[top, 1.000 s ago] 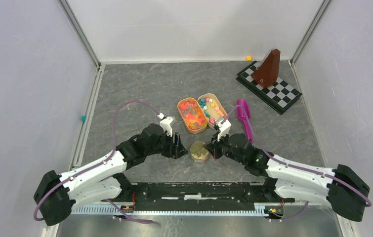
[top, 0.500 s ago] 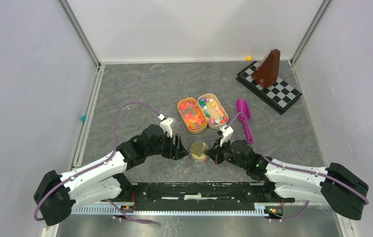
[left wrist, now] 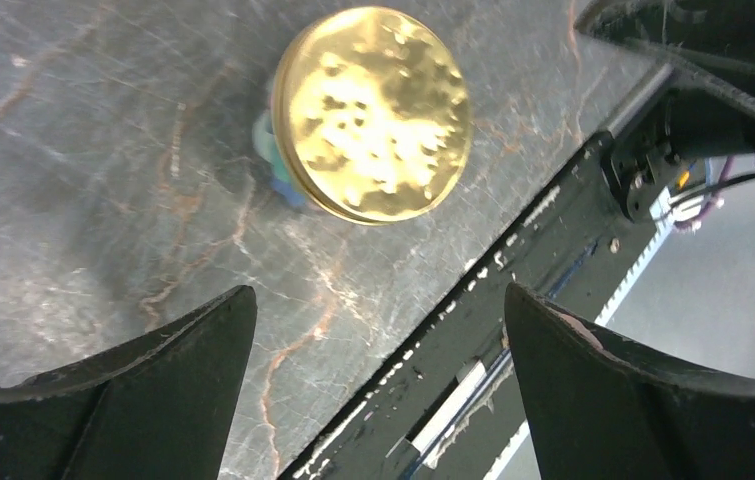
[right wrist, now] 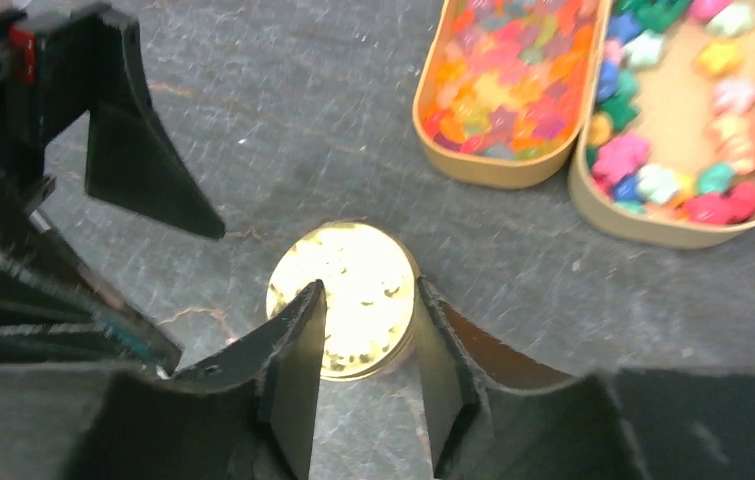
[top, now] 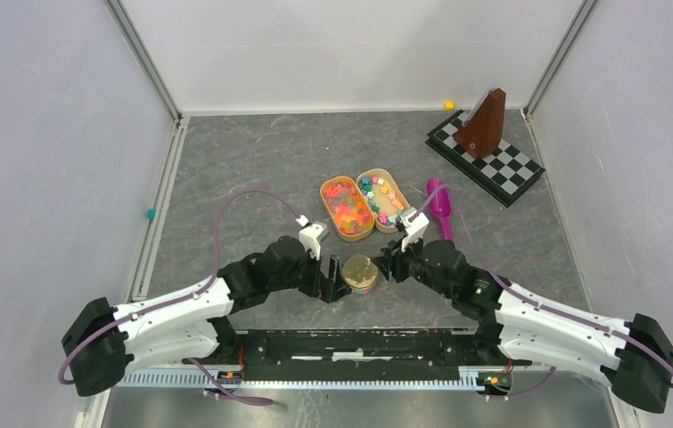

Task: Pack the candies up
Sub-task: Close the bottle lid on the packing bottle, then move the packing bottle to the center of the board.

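Grey marbled surface [top: 252, 160], gold-lidded jar [top: 361, 273] between both arms — left jaws wide just left of it, right jaws narrow over its lid, seemingly gripping nothing. Candies [top: 348, 209] farther off in two oval tins [top: 322, 191] — nearer right.

You can read no text, label, brand or number in any view. The gold lid [left wrist: 371, 112] shows only mottled glare. The checkered board [top: 486, 159] carries only plain squares, and the candies [right wrist: 621, 157] show no print.
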Controlling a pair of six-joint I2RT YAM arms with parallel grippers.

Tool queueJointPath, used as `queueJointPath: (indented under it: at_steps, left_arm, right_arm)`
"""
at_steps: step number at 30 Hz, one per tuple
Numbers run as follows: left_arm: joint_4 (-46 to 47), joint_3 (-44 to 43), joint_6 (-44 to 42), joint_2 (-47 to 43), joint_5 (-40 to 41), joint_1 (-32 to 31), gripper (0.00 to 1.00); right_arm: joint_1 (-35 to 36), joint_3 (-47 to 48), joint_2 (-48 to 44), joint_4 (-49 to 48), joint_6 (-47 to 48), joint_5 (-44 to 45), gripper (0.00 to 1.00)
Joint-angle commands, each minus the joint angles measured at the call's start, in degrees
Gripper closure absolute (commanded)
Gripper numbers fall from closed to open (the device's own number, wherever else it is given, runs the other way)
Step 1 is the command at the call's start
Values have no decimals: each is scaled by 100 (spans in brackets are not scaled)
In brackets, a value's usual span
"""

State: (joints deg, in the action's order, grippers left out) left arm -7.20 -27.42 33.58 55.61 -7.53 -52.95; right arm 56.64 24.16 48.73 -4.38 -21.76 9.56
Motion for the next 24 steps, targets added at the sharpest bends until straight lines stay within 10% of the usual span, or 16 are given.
queueJointPath:
  at_steps: [1,6,24]
  left_arm:
    - [296,-5,-98,-50,987,-602,0]
    - [536,140,-138,-69,1640,-1084,0]
    - [4724,1889,-756,1146,3353,-2038,0]
  right_arm:
    - [23,375,-268,650,409,418,47]
    - [32,355,-512,925,543,711,2]
    - [22,-27,-858,1300,612,1111,2]
